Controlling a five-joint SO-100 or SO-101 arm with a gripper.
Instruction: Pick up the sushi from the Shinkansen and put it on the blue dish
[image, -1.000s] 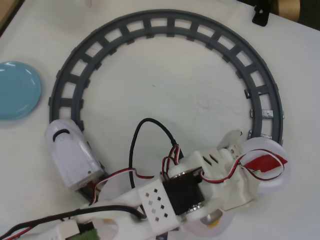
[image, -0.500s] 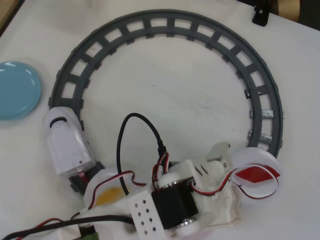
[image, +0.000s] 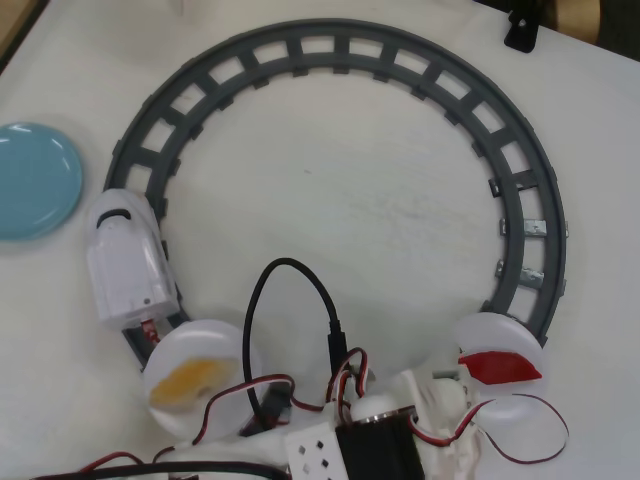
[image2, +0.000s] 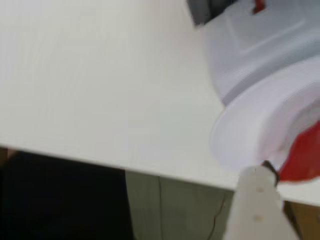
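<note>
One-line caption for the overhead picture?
White toy train circles grey track carrying dark-red sushi; light-blue plate waits.

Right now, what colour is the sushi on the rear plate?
Dark red sushi, clearest in the overhead view.

A hobby or lab tabletop, set up as a toy sushi-train demo. A plain white table (image: 350, 200) fills the overhead view. On it lies a grey circular toy track (image: 540, 230), with a white toy Shinkansen (image: 128, 262) on its left side pulling round white plates (image: 215, 345). A light-blue dish (image: 35, 180) sits at the far left. A small 3D-printed white robot arm (image: 440, 410) with exposed red, white and black wires (image: 290, 330) enters from the near edge. In the wrist view the table's edge shows, with a dark space and a pale floor (image2: 175, 210) below. No kitchen or shop fittings are visible.
</note>
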